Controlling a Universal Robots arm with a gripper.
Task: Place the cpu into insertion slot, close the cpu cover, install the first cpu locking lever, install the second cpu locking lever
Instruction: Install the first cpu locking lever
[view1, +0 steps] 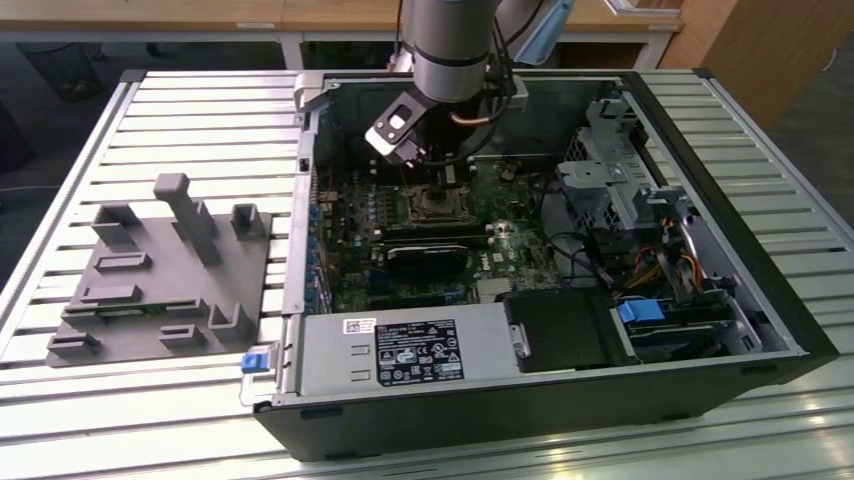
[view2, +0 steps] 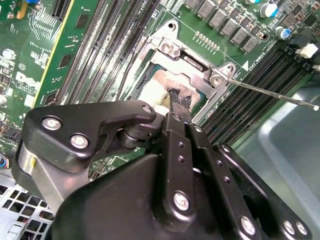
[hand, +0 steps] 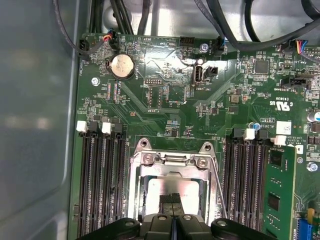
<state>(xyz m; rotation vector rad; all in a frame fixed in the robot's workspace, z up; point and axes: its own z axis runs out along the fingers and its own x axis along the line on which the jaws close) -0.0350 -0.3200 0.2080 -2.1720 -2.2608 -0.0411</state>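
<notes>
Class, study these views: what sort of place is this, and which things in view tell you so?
Probably a robotics lab or workshop: an opened computer case lies on a slatted metal table, a grey fixture block sits beside it, and the gripper is at its motherboard.

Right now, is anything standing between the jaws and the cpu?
Nothing visible. The gripper, jaws together, points through the window of the cpu cover straight at the cpu; the cover rings it without hiding its middle.

grey jig (view1: 160, 280) on slat table (view1: 134, 425) | PSU (view1: 400, 352) in PC case (view1: 561, 405) | coin batt (hand: 122, 66)
</notes>
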